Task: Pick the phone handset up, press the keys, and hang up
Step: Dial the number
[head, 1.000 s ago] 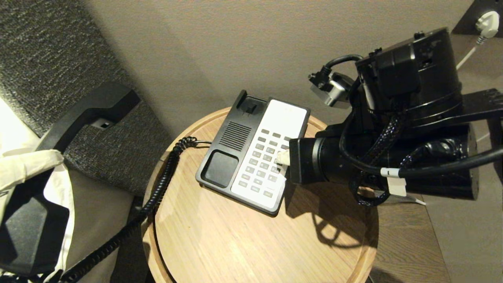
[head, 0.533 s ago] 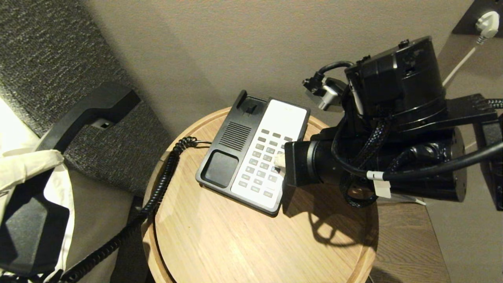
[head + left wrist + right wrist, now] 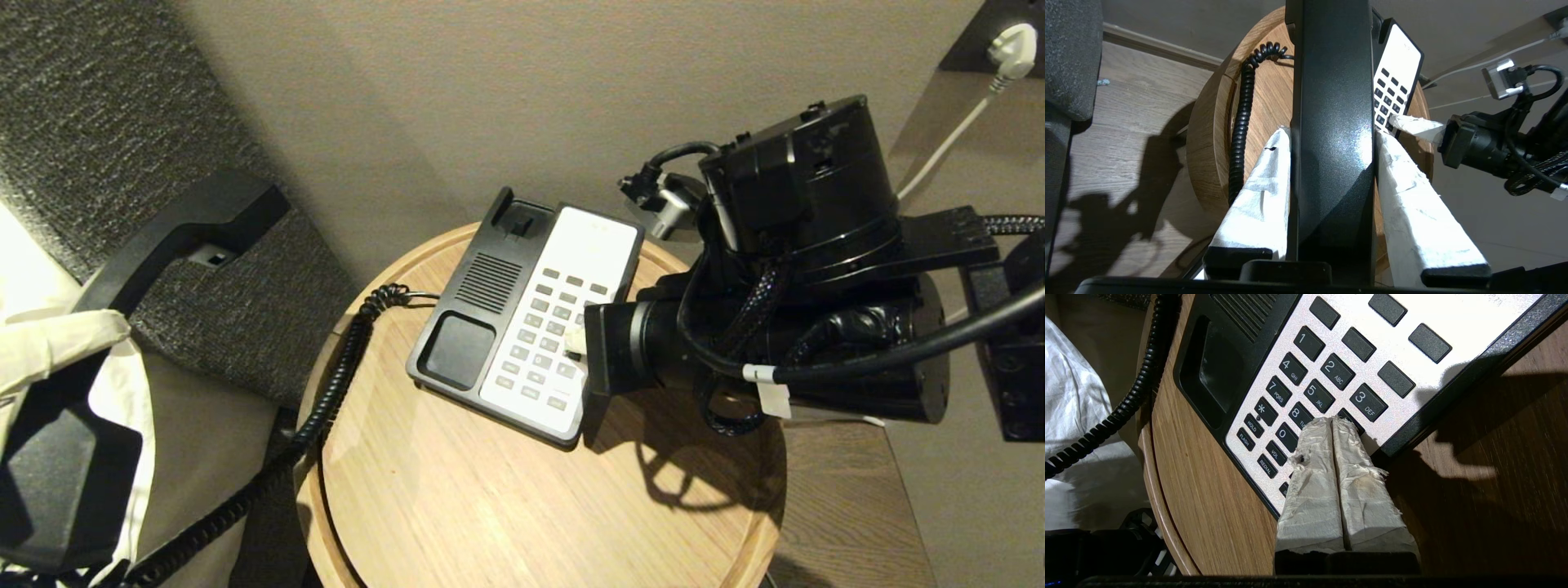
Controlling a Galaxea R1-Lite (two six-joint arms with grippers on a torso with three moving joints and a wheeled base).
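**Handset held aside, keys under the right fingertips**

Nearest, at the head view's left edge, the left gripper (image 3: 1331, 134) clamps the phone handset (image 3: 175, 237) off its cradle, its coiled cord (image 3: 326, 392) trailing to the phone base (image 3: 457, 343). On the round wooden table (image 3: 490, 506), the right gripper (image 3: 1333, 422), fingers pressed together, touches the keys (image 3: 543, 343).

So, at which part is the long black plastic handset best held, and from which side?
Best at the slim middle bar of the black plastic handset, with one pad on each long flat side. The left gripper grips it there now, white-wrapped fingers across the narrow width; the blocky ends look too wide.
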